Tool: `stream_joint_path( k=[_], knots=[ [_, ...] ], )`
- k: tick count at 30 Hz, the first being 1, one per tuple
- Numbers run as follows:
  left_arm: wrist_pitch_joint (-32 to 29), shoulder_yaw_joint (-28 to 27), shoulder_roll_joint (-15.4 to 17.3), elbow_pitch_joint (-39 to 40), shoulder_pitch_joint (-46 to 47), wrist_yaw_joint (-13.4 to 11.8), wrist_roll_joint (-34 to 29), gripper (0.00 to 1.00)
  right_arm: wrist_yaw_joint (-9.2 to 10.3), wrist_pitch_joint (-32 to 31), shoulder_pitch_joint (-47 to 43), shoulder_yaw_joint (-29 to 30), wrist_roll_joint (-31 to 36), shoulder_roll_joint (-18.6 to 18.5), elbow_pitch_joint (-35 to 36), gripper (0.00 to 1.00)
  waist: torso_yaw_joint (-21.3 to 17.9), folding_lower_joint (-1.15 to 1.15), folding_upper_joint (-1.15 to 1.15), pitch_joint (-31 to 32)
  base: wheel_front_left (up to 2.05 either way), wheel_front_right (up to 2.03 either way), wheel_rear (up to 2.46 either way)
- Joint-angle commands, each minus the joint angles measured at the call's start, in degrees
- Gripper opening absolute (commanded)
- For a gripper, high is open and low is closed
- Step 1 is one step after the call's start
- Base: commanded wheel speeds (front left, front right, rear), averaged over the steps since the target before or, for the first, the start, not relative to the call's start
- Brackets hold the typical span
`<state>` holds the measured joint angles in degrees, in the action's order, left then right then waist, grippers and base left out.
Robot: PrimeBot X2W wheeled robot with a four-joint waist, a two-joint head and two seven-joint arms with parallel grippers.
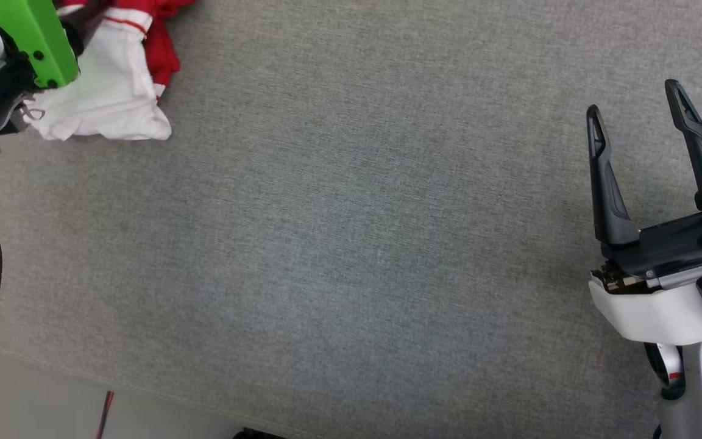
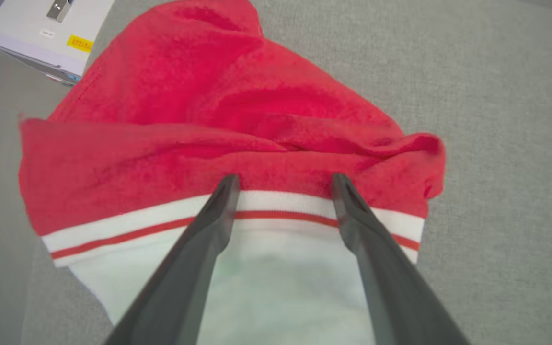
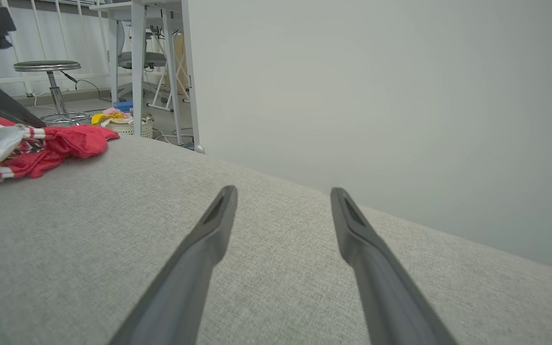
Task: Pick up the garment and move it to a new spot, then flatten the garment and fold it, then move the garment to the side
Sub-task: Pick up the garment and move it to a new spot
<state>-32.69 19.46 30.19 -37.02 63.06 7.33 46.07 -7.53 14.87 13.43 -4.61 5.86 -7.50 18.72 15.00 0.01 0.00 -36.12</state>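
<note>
The garment [image 1: 113, 91] lies crumpled at the far left of the grey fabric surface [image 1: 357, 244], white sleeve toward me and red cloth behind it. My left arm's green wrist cover [image 1: 40, 42] hangs over it. In the left wrist view my left gripper [image 2: 284, 179] is open, its fingertips [image 2: 228, 184] at the red-white striped trim of the garment [image 2: 237, 105], with nothing pinched between them. I cannot tell whether they touch the cloth. My right gripper [image 1: 634, 103] stands open at the far right, well away from the garment [image 3: 41, 143]; it [image 3: 281, 191] holds nothing.
A white box [image 2: 46, 33] sits off the surface, just beyond the garment. The surface's front edge [image 1: 144, 390] runs along the lower left of the head view. Past the far edge are a stool [image 3: 48, 67], a basket [image 3: 122, 125] and white table legs [image 3: 137, 72].
</note>
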Motion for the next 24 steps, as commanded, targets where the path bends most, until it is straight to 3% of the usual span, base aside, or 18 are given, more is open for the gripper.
stream_joint_path(
  k=[1, 6, 13, 14, 15, 16, 24],
  knots=[
    [-2.4, 1.6, 0.8, -0.5, 1.2, 0.1, 0.9, 1.0, 0.04, 0.1, 1.1, 0.0, 0.5, -0.2, 0.4, 1.0, -0.8, -0.01, 0.0, -1.3, 0.0, 0.0, 0.0],
    [-9.2, 7.9, 1.5, -3.3, 1.2, 0.1, 2.0, 1.0, 0.04, 0.1, 1.8, 0.1, 0.7, -0.4, 0.5, 1.0, -1.2, -0.01, 0.0, -3.0, 0.0, 0.0, 0.0],
    [-10.5, 14.3, -0.8, -7.6, 0.6, 0.1, 2.9, 1.0, 0.04, 0.1, 2.6, -0.2, 0.7, -0.4, 0.0, 1.0, -1.7, -0.01, 0.0, -3.6, 0.0, 0.0, 0.0],
    [-10.2, 15.0, -0.8, -7.8, 0.6, 0.2, 2.9, 0.86, 0.04, 0.1, 2.6, -0.3, 0.7, -0.4, -0.1, 1.0, -1.7, -0.01, 0.0, -3.4, 0.0, 0.0, 0.0],
    [-9.5, 15.5, -0.7, -8.1, 0.7, 0.2, 3.3, 0.17, 0.04, 0.1, 2.6, -0.2, 0.6, -0.3, -0.2, 1.0, -1.7, -0.01, 0.0, -3.0, 0.0, 0.0, 0.0],
    [-8.9, 15.7, -0.6, -8.2, 0.8, 0.2, 3.7, 0.0, 0.04, 0.1, 2.6, -0.1, 0.6, -0.3, -0.2, 1.0, -1.6, -0.01, 0.0, -2.7, 0.0, 0.0, 0.0],
    [2.6, 19.7, 3.8, -5.0, 4.2, 0.2, 2.0, 0.0, 0.04, 0.1, 1.0, 0.3, -0.4, 0.9, -1.1, 1.0, -0.2, -0.01, 0.0, 3.2, 0.0, 0.0, 0.0]
  ],
)
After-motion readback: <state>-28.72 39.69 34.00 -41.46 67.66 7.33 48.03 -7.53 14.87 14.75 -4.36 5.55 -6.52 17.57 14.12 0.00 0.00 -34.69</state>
